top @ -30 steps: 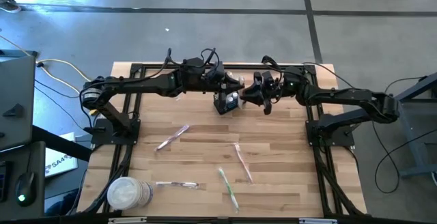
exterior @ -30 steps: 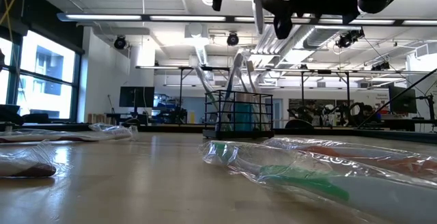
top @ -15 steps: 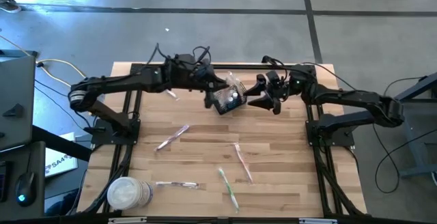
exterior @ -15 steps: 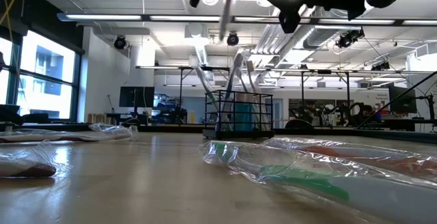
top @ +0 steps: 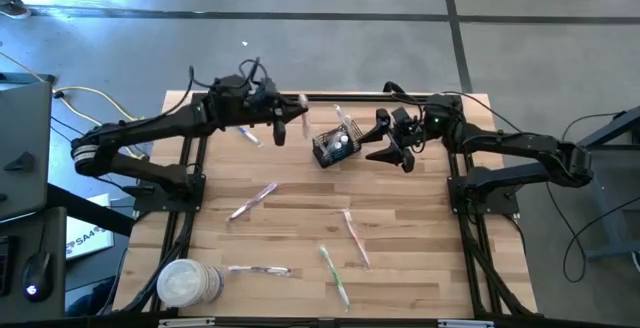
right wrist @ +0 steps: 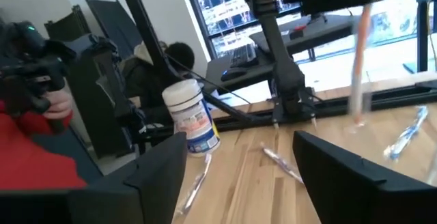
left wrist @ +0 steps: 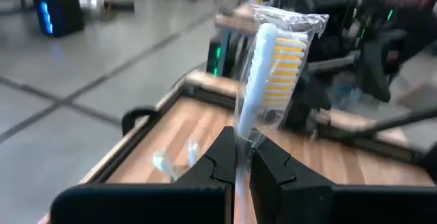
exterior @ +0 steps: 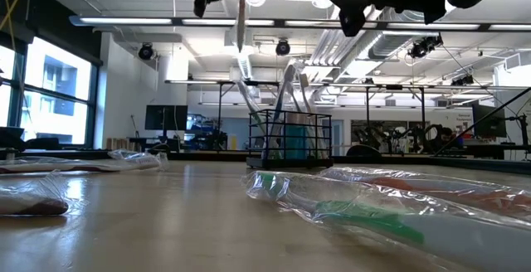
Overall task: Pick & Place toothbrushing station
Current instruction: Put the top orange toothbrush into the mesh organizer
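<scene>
High view puts the toothbrushing station (top: 334, 146), a small black wire-mesh basket, at upper centre of the frame on the wooden table (top: 400, 268), with wrapped brushes standing in it. The left gripper (top: 285, 129) hangs left of the basket, closed on a wrapped toothbrush (left wrist: 273, 80) with its bristle head standing up past the fingers. The right gripper (top: 372, 154) hovers just right of the basket, spread wide and holding nothing.

The main risk, as I judge it, is the drop-in: the brush is pinched high on a slick plastic wrap, so it could swivel or slide between the fingers and meet the basket rim or the brushes already there, tipping the light basket. The empty right gripper sits close enough to crowd that approach.

Compared with a second ago, the left arm has swung away from the basket toward the upper left of the frame, taking the brush with it. The right gripper has opened and drawn back a little. The basket and the loose wrapped brushes (top: 345, 236) lower on the table lie as before, as does the round white tub (top: 187, 283) at lower left.
</scene>
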`<action>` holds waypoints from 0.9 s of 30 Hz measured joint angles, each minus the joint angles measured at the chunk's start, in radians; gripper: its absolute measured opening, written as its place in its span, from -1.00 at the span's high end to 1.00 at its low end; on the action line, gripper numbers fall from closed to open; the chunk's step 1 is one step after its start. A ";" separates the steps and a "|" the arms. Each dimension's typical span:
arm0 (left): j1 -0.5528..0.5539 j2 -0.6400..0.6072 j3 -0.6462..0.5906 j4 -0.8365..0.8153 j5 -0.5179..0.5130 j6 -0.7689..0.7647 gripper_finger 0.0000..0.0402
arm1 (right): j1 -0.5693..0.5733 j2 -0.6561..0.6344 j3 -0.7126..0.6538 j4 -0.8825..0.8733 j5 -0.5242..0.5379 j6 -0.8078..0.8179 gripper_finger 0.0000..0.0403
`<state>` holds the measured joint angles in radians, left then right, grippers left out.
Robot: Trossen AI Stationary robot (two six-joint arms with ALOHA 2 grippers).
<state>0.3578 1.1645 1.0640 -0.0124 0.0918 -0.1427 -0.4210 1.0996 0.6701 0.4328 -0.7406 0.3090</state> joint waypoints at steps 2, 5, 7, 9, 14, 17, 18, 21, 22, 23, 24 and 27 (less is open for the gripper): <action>0.005 -0.005 -0.087 0.184 0.017 -0.021 0.95 | 0.000 0.000 0.000 -0.022 0.000 0.000 -0.29; 0.002 0.008 -0.192 0.411 0.012 -0.017 0.95 | 0.000 0.000 0.000 -0.036 0.005 -0.011 -0.29; 0.001 0.040 -0.234 0.526 -0.024 0.001 0.95 | 0.000 0.000 0.000 -0.034 0.013 -0.045 -0.29; 0.004 0.080 -0.246 0.565 -0.033 0.006 0.95 | 0.000 0.000 0.000 -0.035 0.038 -0.073 -0.29; 0.017 0.158 -0.246 0.567 -0.050 -0.027 0.95 | 0.000 0.000 0.000 -0.034 0.124 -0.097 -0.29; 0.015 0.180 -0.248 0.559 -0.049 -0.026 0.95 | 0.000 0.000 0.000 -0.034 0.140 -0.097 -0.30; 0.015 0.181 -0.248 0.564 -0.049 -0.022 0.95 | 0.000 0.000 0.000 -0.033 0.139 -0.097 -0.30; 0.016 0.181 -0.247 0.564 -0.049 -0.019 0.95 | 0.000 0.000 0.000 -0.034 0.137 -0.097 -0.30; 0.016 0.182 -0.247 0.561 -0.049 -0.018 0.95 | 0.000 0.000 0.000 -0.034 0.137 -0.097 -0.30; 0.016 0.183 -0.247 0.560 -0.049 -0.013 0.95 | 0.000 0.000 0.000 -0.034 0.137 -0.097 -0.30; 0.016 0.183 -0.247 0.558 -0.049 -0.002 0.95 | 0.000 0.000 0.000 -0.034 0.137 -0.097 -0.30; 0.016 0.183 -0.247 0.552 -0.049 0.030 0.95 | 0.000 0.000 0.000 -0.034 0.137 -0.097 -0.30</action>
<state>0.3737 1.3472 0.8169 0.5397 0.0425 -0.1128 -0.4210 1.1000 0.6701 0.3990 -0.6032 0.2118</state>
